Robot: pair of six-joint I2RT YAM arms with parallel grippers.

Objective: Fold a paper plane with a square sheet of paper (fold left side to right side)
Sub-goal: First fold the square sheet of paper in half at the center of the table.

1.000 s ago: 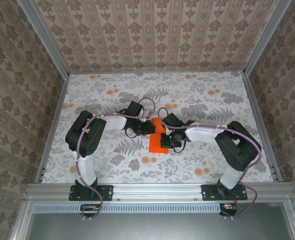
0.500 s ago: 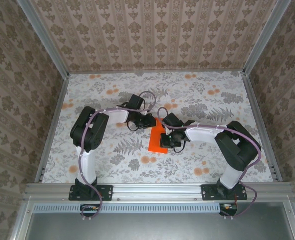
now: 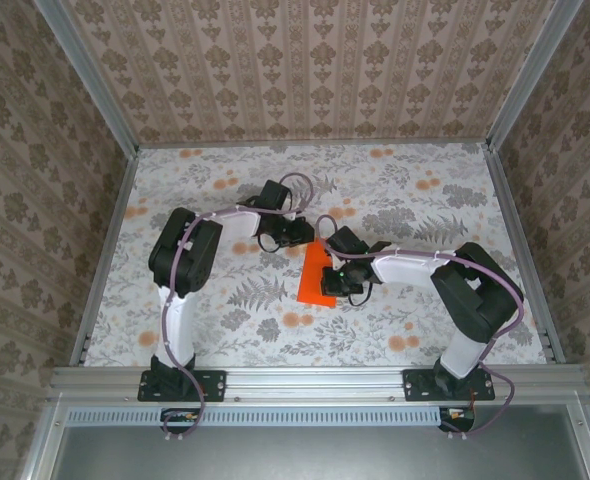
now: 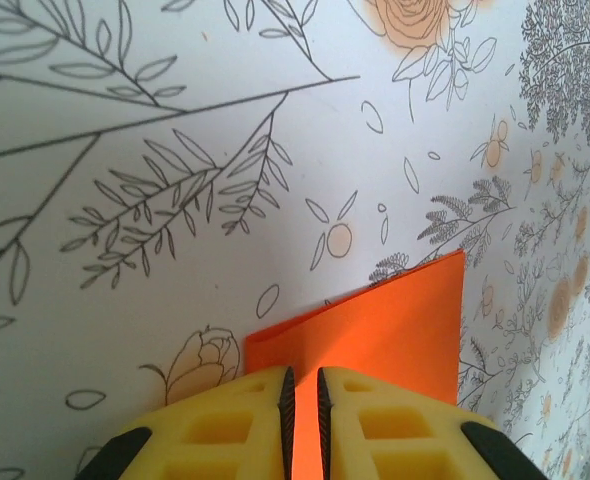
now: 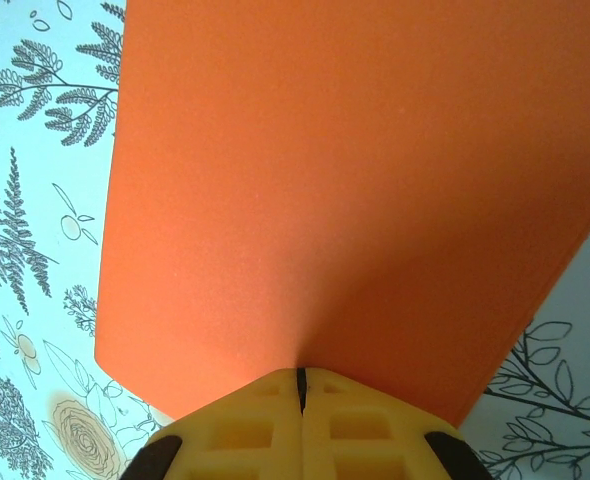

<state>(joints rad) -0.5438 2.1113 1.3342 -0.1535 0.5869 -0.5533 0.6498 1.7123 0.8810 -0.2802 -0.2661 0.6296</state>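
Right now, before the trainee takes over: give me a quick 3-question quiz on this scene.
1. True or false: the right gripper has its jaws wide open.
2. The square sheet of paper is: A blue, B orange, C white?
3. In the top view, which gripper sits farther from the arm bases?
Key: 1 false; 2 B; 3 the left gripper.

Black-and-white arms, purple cables, yellow waffle-grid jaws
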